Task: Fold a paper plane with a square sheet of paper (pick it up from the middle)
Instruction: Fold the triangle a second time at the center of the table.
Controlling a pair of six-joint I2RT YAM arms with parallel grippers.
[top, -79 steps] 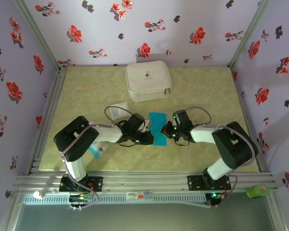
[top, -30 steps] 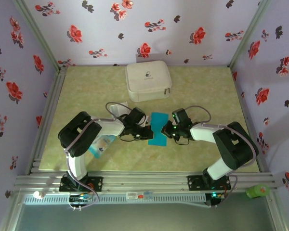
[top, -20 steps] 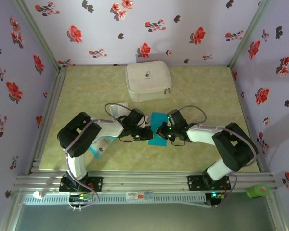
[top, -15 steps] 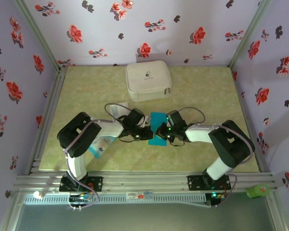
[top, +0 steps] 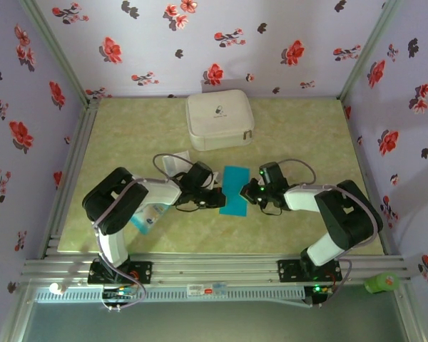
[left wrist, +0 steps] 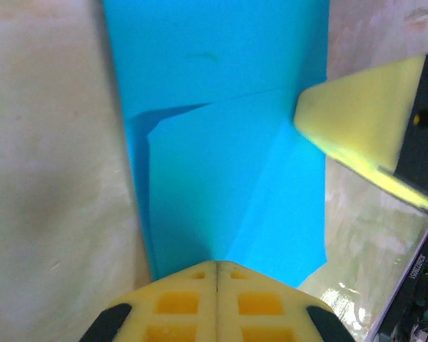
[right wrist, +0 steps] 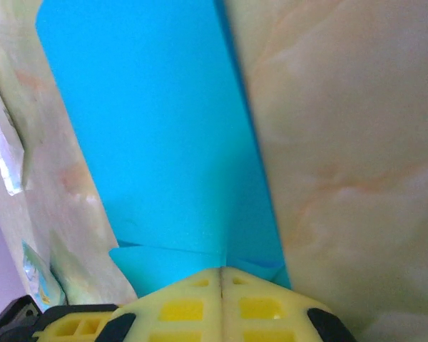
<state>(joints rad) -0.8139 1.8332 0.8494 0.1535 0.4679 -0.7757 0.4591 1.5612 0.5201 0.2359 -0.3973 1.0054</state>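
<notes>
The bright blue sheet of paper [top: 235, 192] lies on the table between both arms, folded into a narrower strip with creased flaps [left wrist: 221, 142] [right wrist: 157, 142]. My left gripper [top: 218, 200] [left wrist: 215, 265] is shut, its tip resting on the paper's left edge where a diagonal crease ends. My right gripper [top: 247, 192] [right wrist: 221, 269] is shut too, its tip at the paper's right edge over a small folded flap. One of the right gripper's fingers [left wrist: 357, 128] shows in the left wrist view, beside the paper. I cannot tell if either pinches the paper.
A white zip case [top: 219, 120] stands behind the paper. A whitish translucent square [top: 172, 165] lies by the left arm, and a pale blue-and-white packet [top: 148, 217] sits under its elbow. The aluminium rail [top: 214, 269] runs along the near edge.
The right gripper slid left over the paper, then drew back right to the edge. The left gripper shifted slightly up early on and has since stayed put.
</notes>
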